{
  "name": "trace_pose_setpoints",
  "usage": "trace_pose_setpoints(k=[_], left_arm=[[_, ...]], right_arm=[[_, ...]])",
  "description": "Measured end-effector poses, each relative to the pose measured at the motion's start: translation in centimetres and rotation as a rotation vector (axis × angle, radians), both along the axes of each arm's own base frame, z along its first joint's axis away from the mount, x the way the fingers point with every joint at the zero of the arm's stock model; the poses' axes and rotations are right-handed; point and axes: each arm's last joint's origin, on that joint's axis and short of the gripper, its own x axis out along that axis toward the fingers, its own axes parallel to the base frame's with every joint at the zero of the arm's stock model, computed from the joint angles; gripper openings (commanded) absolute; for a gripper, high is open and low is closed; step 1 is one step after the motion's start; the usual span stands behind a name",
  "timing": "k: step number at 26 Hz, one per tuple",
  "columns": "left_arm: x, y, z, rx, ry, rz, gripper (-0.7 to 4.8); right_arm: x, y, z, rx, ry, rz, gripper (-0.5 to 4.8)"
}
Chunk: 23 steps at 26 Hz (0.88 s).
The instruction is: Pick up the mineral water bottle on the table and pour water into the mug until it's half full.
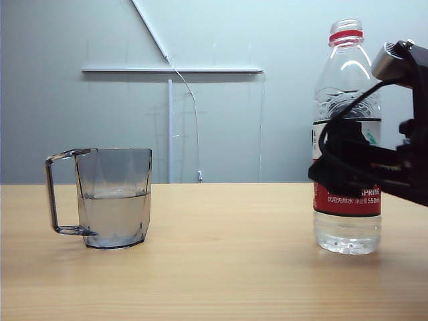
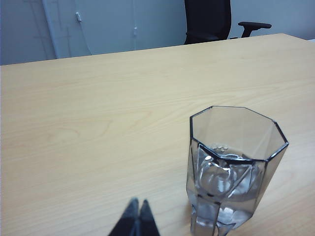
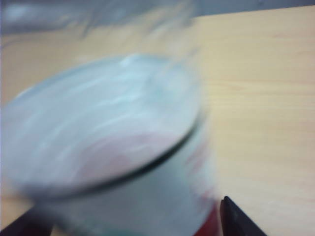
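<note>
The mineral water bottle point(image 1: 347, 87) stands upright on the table point(image 1: 227, 261) at the right, cap off, with water point(image 1: 347, 237) in its lower part. My right gripper point(image 1: 342, 167) reaches in from the right at label height and stands open. In the right wrist view the blurred bottle point(image 3: 108, 123) fills the space inside that gripper point(image 3: 127, 209), with a thin gap at one dark fingertip point(image 3: 234, 216). The smoky grey mug point(image 1: 115, 197) stands at the left, about half full of water point(image 1: 114, 215). My left gripper point(image 2: 137, 204) is shut beside the mug point(image 2: 236, 167), holding nothing.
Bare tabletop point(image 2: 98, 108) lies between mug and bottle. A black office chair point(image 2: 209, 19) stands behind the table's far edge. White cable ducts point(image 1: 170, 69) and a hanging cable point(image 1: 194, 120) run along the grey wall.
</note>
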Motion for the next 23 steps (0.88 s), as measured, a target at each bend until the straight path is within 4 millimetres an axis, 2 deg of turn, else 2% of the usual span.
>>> trace_pose_setpoints(k=[6, 11, 17, 23], left_arm=[[0.2, 0.5, 0.0, 0.000, 0.000, 0.053, -0.02], [0.3, 0.7, 0.0, 0.000, 0.000, 0.075, -0.02], [0.3, 0.7, 0.0, 0.000, 0.000, 0.075, -0.02], [0.3, 0.7, 0.0, 0.000, 0.000, 0.075, -0.02]], right_arm=[[-1.3, 0.7, 0.6, -0.003, -0.045, -0.018, 4.79], [-1.4, 0.7, 0.8, 0.000, -0.057, -0.043, 4.79], [-1.7, 0.6, 2.1, 0.062, -0.117, -0.045, 4.79], [-2.0, 0.5, 3.1, 0.024, -0.160, -0.041, 4.79]])
